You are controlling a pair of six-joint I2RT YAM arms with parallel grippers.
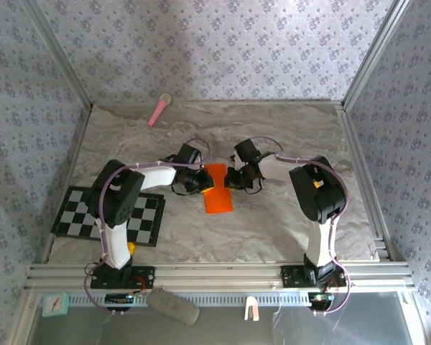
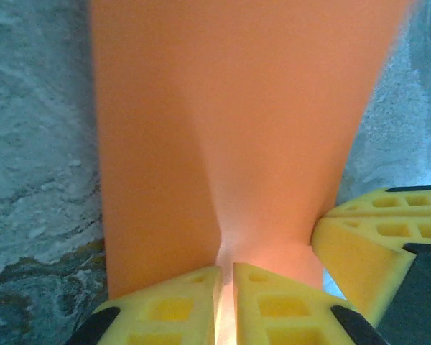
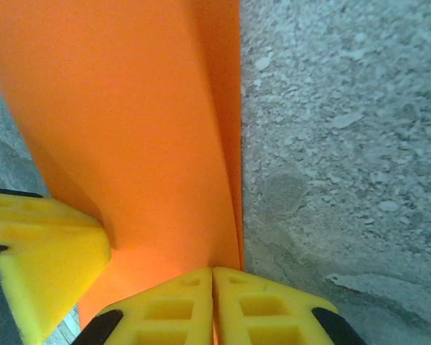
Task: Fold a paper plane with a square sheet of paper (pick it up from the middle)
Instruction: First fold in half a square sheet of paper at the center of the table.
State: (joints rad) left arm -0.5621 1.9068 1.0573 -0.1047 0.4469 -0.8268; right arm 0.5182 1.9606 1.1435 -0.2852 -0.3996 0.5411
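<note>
Evidently, the task is being judged as early. The thin bright orange sheet of paper (image 1: 218, 194) is being seen from above as a narrow rectangle rather than a full square, lying near the middle of the grey marbled table (image 1: 273, 230) between the two arms. A first lengthwise fold is therefore being taken as made or in the making. In the left wrist view the sheet (image 2: 230, 129) is being lifted into a soft ridge. In the right wrist view (image 3: 129, 129) a doubled edge is being shown along its right side. No pointed nose and no wing creases are being shown, so the angled folds and the final dart shape are being counted as left to do.

The left gripper (image 1: 200, 181) (image 2: 226, 269) is being seen pinched on the sheet's far-left edge, with a thin slit between its yellow pads. The right gripper (image 1: 235, 180) (image 3: 212, 272) is being seen clamped on the opposite edge, pads together.

Counted: one orange sheet, two grippers, one black-and-white checkered mat (image 1: 72, 215) and one pink stick (image 1: 158, 111).
</note>
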